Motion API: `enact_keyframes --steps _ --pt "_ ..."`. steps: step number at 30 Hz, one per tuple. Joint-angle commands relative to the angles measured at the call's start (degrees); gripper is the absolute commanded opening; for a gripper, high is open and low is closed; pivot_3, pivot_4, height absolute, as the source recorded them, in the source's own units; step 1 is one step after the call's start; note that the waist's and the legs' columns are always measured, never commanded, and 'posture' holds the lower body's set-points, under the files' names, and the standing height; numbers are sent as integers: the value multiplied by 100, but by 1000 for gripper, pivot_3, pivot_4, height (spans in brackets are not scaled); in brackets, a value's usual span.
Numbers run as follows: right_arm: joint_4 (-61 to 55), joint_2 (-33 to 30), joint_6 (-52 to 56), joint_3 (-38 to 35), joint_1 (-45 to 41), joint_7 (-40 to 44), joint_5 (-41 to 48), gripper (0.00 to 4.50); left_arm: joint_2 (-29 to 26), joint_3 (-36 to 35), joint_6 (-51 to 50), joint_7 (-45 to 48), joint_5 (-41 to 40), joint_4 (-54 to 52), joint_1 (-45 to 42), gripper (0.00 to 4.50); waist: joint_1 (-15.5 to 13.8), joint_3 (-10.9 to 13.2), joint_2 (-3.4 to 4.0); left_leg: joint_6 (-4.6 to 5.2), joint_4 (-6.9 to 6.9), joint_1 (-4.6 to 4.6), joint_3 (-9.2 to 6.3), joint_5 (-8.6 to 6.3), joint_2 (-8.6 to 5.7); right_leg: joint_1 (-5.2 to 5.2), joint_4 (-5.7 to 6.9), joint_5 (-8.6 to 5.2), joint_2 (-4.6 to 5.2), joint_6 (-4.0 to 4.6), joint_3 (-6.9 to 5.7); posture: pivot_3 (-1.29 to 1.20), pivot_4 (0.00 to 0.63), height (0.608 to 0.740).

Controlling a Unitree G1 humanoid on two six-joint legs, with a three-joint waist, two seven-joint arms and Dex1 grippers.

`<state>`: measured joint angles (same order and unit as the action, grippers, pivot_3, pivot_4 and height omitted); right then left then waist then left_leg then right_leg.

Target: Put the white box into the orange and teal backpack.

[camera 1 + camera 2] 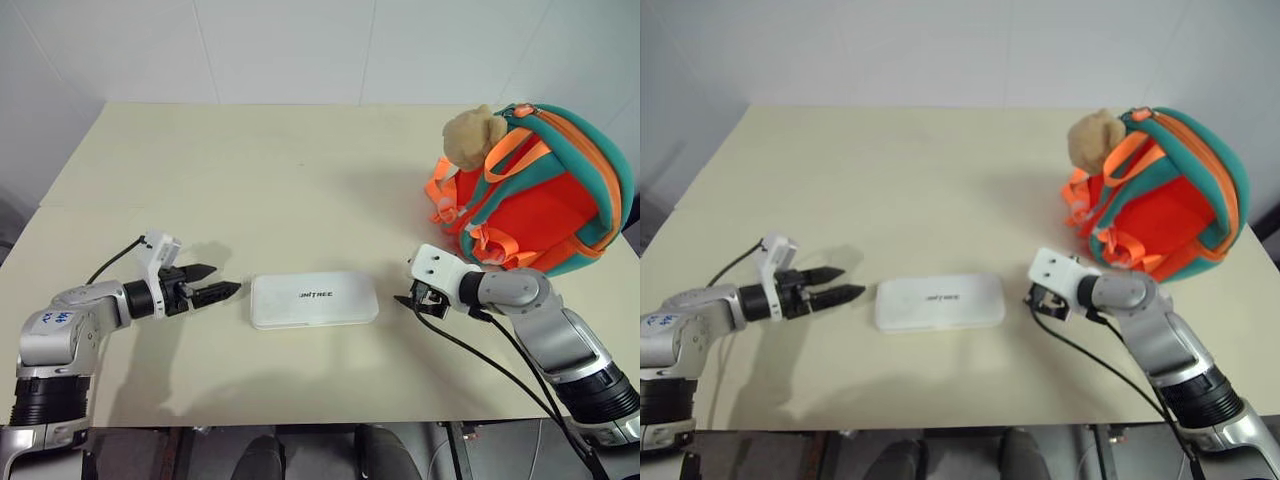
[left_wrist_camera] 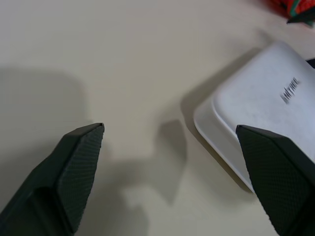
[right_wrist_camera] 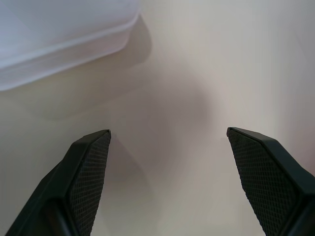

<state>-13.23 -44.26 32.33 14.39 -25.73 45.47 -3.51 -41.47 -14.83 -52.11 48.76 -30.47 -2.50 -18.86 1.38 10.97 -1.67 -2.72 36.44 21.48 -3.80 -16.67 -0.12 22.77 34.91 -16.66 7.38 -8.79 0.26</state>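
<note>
While the white box (image 1: 314, 299) lies near the table's (image 1: 270, 170) front edge, we see both the left gripper (image 1: 211, 282) and the right gripper (image 1: 412, 300) spread wide, empty.

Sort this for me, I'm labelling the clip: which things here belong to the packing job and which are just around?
Part of the job:
- white box, flat on the table between both grippers
- backpack, orange and teal, at the robot's right

Just around:
- table
- plush bear hanging on the backpack
</note>
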Motion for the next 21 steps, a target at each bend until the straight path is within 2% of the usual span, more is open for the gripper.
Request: enact_keyframes --steps 1,12,18,21 --pt "-24 -42 -112 -158 -46 -113 -139 4500 -116 -327 -315 76 -466 -418 195 4464 5 0 0 0 0 0 0 0 0 0 -1 0 1 0 1 0 150 740" --pt "127 305 -88 -12 -295 -254 -253 4500 -68 -199 -457 110 -740 -132 169 4464 5 0 0 -2 -2 -1 1 1 0 0 -11 0 1 1 1 0 150 740" --pt "91 251 473 -223 -359 -223 -174 4500 -129 -107 -498 124 -742 -150 195 4464 6 0 0 -3 -11 -1 1 1 0 0 -11 0 1 1 1 0 150 740" --pt "62 164 1104 -410 -340 -149 -43 4500 -130 -74 -479 142 -723 -117 217 4464 5 0 1 -4 -16 -1 1 1 0 0 -15 0 2 1 1 0 150 740"
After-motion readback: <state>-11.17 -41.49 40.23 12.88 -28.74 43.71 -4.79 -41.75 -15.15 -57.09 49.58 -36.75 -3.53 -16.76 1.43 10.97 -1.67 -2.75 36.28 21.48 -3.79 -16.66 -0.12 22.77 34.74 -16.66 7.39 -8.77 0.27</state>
